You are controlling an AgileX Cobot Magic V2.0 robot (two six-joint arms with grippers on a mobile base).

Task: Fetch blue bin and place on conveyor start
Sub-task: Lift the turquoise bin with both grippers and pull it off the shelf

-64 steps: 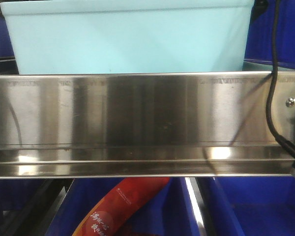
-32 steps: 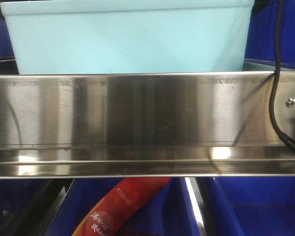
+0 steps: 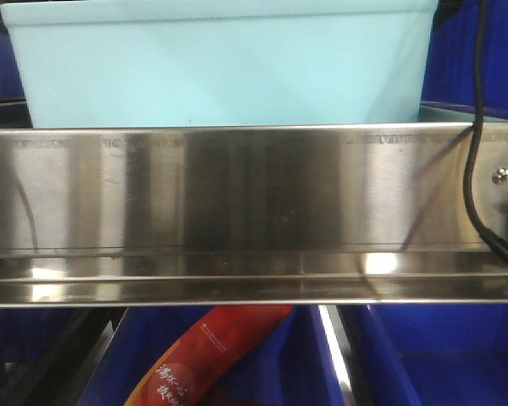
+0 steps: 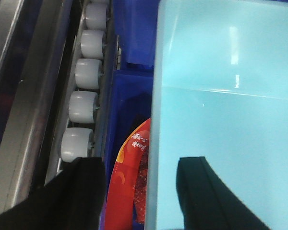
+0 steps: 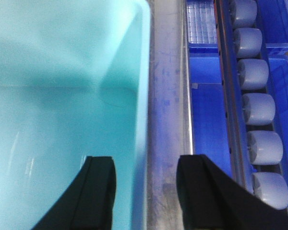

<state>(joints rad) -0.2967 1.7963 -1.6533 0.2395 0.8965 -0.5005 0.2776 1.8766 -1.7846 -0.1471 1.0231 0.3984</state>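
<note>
The blue bin, a pale aqua tub, stands on a shelf behind a stainless-steel rail. In the left wrist view my left gripper is open and straddles the bin's left wall. One finger is inside the tub and the other is outside. In the right wrist view my right gripper is open and straddles the bin's right wall, one finger inside and one outside. The conveyor start is out of view.
The steel shelf rail spans the front view. Grey rollers run along both sides. Royal blue crates sit beside and below the bin. A red packet lies in a lower crate. A black cable hangs at right.
The black cable at the right has shifted slightly. The bin and the rail have not moved.
</note>
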